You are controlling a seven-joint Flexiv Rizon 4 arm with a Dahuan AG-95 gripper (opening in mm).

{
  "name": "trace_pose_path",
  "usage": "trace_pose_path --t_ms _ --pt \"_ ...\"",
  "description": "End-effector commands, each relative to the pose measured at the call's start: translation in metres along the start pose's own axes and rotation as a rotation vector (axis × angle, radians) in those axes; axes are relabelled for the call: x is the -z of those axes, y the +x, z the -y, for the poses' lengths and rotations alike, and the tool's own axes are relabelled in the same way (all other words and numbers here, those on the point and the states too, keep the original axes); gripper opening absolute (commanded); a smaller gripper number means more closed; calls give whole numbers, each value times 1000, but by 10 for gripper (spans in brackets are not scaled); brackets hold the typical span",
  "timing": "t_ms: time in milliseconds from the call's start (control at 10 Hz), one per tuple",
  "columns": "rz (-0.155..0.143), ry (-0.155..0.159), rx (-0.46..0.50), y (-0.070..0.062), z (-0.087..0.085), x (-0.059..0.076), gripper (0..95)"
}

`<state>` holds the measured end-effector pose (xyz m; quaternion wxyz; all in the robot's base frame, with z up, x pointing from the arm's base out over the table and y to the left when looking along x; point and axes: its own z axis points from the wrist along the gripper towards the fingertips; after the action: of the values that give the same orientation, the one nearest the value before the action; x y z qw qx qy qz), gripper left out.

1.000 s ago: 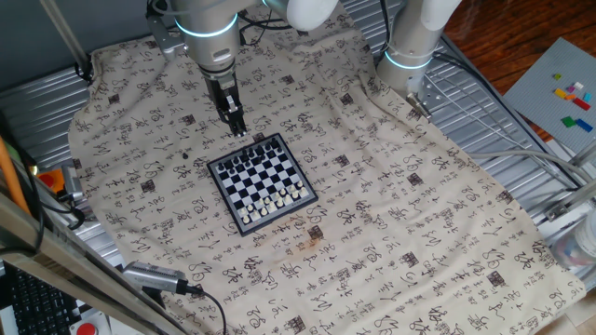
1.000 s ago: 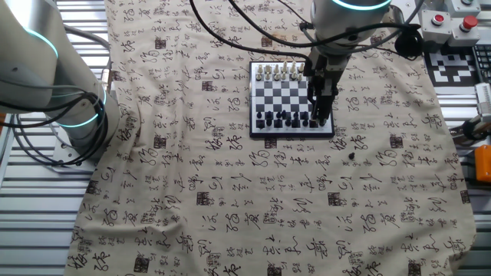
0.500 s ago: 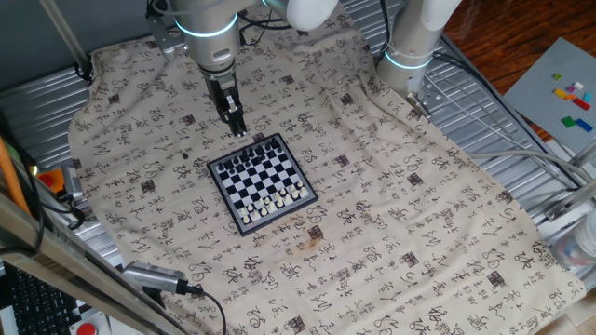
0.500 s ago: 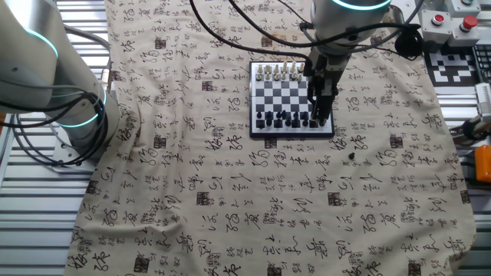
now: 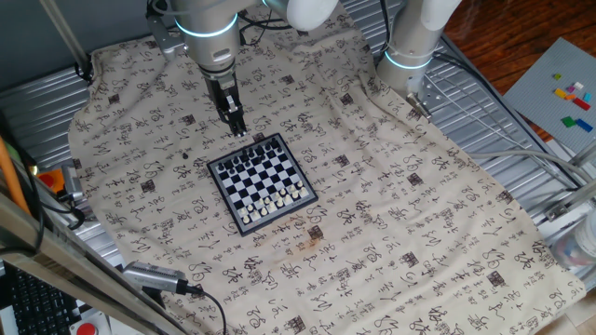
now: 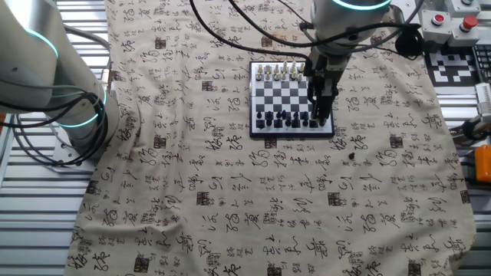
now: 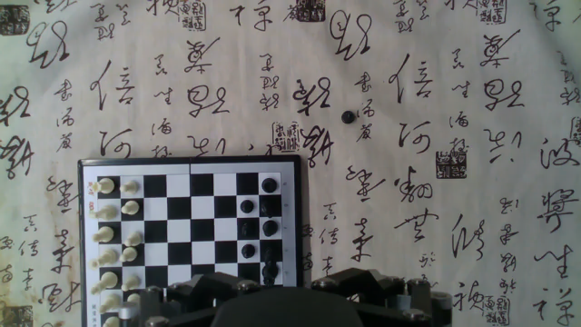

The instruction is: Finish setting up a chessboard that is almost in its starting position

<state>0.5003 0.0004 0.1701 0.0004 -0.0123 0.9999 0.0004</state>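
Note:
The chessboard (image 5: 261,183) lies on the patterned cloth, white pieces along its near edge and dark pieces along its far edge. It also shows in the other fixed view (image 6: 291,100) and in the hand view (image 7: 191,236). My gripper (image 5: 238,130) points down well above the board's dark-piece edge, near a corner (image 6: 322,119). Only its body shows, at the bottom of the hand view (image 7: 281,307), with its links spread and nothing seen between them. One small dark piece (image 7: 346,116) lies alone on the cloth off the board (image 5: 185,155) (image 6: 352,156).
A second robot arm (image 5: 410,46) stands at the cloth's far side (image 6: 46,77). A grey baseplate with coloured bricks (image 5: 559,84) lies off the table's right. A control box with red buttons (image 6: 453,19) and a cabled device (image 5: 158,276) sit at the edges.

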Motion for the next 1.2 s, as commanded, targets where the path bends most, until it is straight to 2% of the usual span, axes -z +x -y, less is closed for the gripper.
trace_pose_path --t_ms 100,800,1200 --pt "24 -2 263 0 0 0 0" --pt "21 -3 265 0 0 0 0" --pt "4 0 263 -1 1 0 0"
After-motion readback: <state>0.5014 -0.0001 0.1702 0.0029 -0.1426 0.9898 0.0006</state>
